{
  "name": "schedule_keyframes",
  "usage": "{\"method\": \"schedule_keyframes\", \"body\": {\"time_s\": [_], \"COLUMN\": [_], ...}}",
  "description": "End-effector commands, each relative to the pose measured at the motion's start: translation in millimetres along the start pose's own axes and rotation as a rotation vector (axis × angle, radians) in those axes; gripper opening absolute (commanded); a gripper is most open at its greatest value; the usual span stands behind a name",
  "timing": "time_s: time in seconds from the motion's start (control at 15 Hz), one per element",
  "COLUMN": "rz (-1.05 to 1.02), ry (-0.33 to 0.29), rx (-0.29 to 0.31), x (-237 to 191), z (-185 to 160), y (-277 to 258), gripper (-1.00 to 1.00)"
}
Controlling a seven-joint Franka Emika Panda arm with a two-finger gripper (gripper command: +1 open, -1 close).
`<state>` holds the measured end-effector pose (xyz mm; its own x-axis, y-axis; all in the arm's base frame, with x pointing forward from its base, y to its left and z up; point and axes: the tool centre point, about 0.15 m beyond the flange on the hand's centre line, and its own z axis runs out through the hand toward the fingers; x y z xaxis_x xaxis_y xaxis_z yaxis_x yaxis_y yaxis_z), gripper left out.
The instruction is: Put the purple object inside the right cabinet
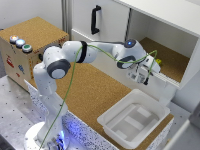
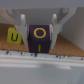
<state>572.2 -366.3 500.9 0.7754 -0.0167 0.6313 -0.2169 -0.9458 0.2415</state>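
The purple object (image 2: 40,41) is a small dark cube with a yellow ring on its face, seen in the wrist view between my two fingers (image 2: 22,27), which press on its sides. My gripper (image 1: 142,76) is shut on it at the front lip of the right cabinet (image 1: 172,62), a white-walled compartment with a cork floor. In the exterior view the purple piece is hidden by the hand. A yellow-green cube (image 2: 14,36) marked with a letter sits on the cork just beside the purple one, and shows in the exterior view as the yellow-green cube (image 1: 157,61).
A shallow white plastic tub (image 1: 132,117) stands on the cork tabletop below the gripper. A white cabinet front with a black vertical handle (image 1: 95,20) is toward the exterior view's left. A cork box with round buttons (image 1: 20,42) stands at the far left.
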Motion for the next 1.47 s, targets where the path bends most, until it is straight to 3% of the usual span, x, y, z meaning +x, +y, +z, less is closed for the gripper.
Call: {"method": "schedule_keyframes", "body": {"time_s": [0.0,0.13,0.47,0.87,1.27,1.33,1.4], "rz": [-0.001,-0.013,-0.029,-0.062,-0.073,-0.072,-0.093], "ry": [0.018,0.001,-0.004,-0.017,0.002,0.008,0.026], "rx": [0.164,0.208,0.235,0.280,0.284,0.279,0.268], "x": [44,55,74,73,68,68,69], "z": [31,55,89,101,113,114,112], "y": [28,27,26,14,-5,-7,-11], "gripper": [-1.00,-1.00,-1.00,-1.00,-1.00,1.00,1.00]}}
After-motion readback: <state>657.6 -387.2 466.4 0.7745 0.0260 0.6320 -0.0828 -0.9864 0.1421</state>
